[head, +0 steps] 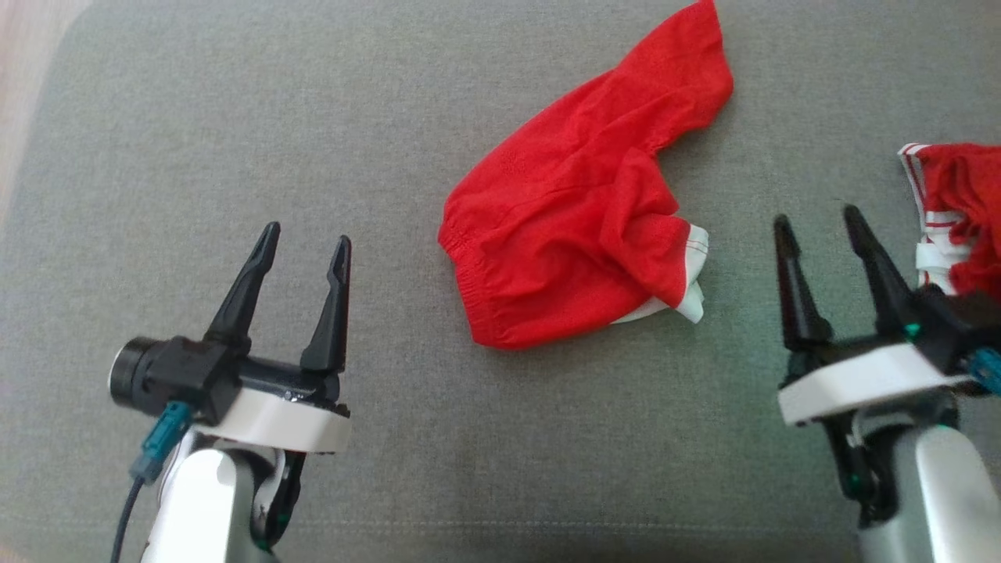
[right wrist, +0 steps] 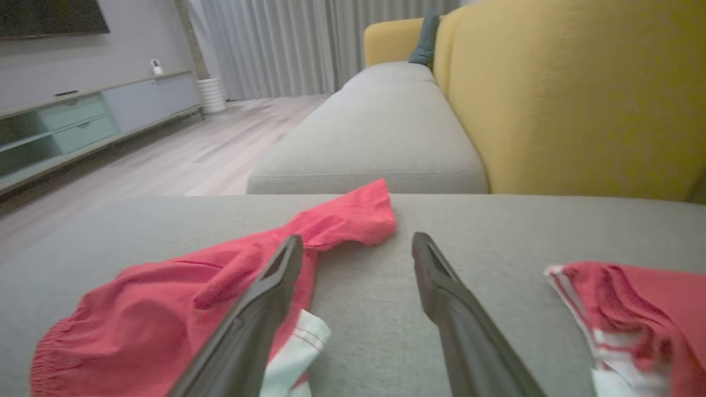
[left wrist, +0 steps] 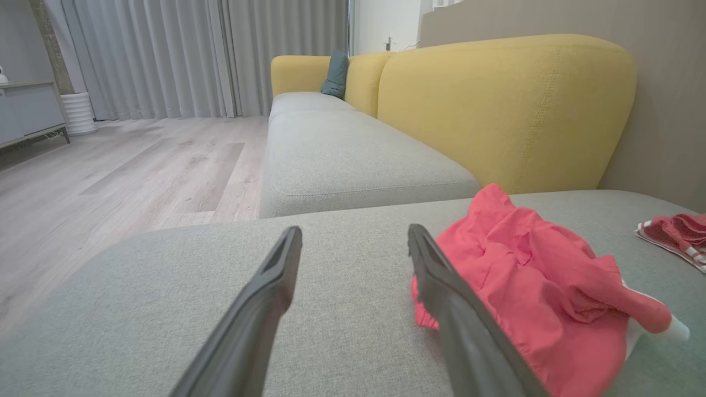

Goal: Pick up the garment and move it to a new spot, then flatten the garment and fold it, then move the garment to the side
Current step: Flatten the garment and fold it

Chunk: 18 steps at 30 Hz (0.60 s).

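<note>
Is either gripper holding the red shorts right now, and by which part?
Nothing is held. The left gripper and right gripper are both open and empty; the shorts lie crumpled on the cushion between them.

Garments two: red garment (head: 579, 227), striped garment (head: 960, 188). Left tool (head: 306, 234), right tool (head: 816, 215): two. Pillow (left wrist: 335, 74), seemingly one.

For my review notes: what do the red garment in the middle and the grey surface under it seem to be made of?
Red garment: probably a thin, matte knit or mesh sports fabric, judging by soft wrinkles, a gathered elastic waistband and white trim. Grey cushion: likely coarse woven upholstery cloth, matte, with a flecked weave and a stitched seam.
</note>
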### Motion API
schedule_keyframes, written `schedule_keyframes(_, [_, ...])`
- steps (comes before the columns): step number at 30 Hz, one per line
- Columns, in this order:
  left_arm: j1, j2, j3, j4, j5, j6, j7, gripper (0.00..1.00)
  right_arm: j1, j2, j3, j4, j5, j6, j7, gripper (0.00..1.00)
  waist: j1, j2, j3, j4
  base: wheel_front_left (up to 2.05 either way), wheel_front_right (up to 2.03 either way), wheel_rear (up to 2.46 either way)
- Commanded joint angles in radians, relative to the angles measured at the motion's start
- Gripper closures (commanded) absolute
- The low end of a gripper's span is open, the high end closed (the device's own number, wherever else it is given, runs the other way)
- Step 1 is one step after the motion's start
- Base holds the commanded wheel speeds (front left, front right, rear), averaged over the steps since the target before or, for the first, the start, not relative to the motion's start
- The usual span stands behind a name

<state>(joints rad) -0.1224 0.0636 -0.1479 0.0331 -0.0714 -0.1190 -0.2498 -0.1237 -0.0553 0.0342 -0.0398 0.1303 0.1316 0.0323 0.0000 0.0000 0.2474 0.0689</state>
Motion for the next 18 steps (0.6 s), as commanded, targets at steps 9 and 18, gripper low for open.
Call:
schedule_keyframes(9, [-0.002,0.021,0.041,-0.039,0.012,0.007,-0.012,0.0,0.04,0.0,-0.034,-0.054,0.0,-0.001,0.017,0.0,0.0,0.0,-0.007,-0.009,0.0,0.0,0.0])
schedule_keyframes(18, [-0.001,0.022,0.038,-0.039,0.012,0.007,-0.012,0.0,0.037,0.002,-0.029,-0.046,0.005,-0.001,0.017,0.0,0.0,0.0,-0.006,-0.006,0.0,0.0,0.0])
